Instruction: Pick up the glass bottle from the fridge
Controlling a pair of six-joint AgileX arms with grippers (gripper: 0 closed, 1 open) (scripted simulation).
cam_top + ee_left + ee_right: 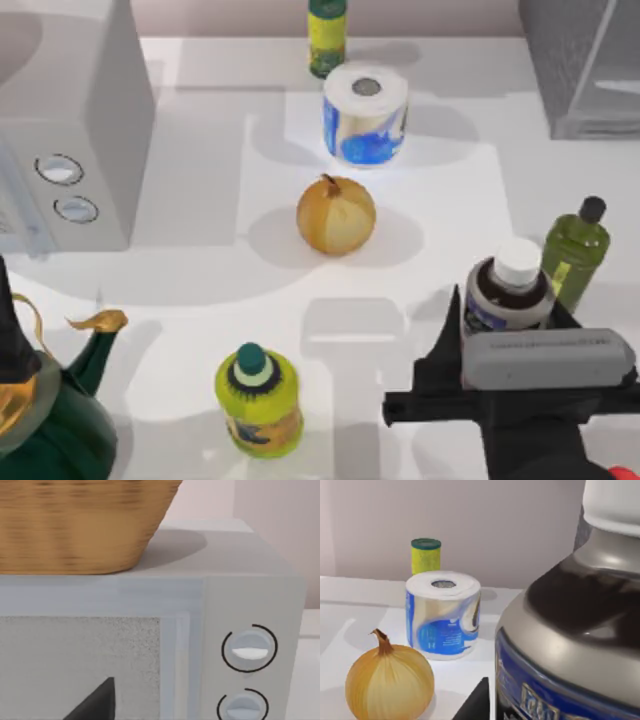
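Gripping the glass bottle (510, 292) near the table's (200, 290) right edge, the right gripper (500, 345) leaves its base hidden.

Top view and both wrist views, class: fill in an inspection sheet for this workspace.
Surface: white table, shadowed in patches.
Job's things: glass bottle is held in the right gripper near the right edge, away from the fridge at the far right corner.
Clutter: onion centre; paper roll; olive-green bottle; two yellow-green bottles; dark green teapot; pale grey box with dials, basket on top.
Grippers: right end effector around the glass bottle; left end effector faces the dial box.
Cables: nothing seen.
Surroundings: plain wall.
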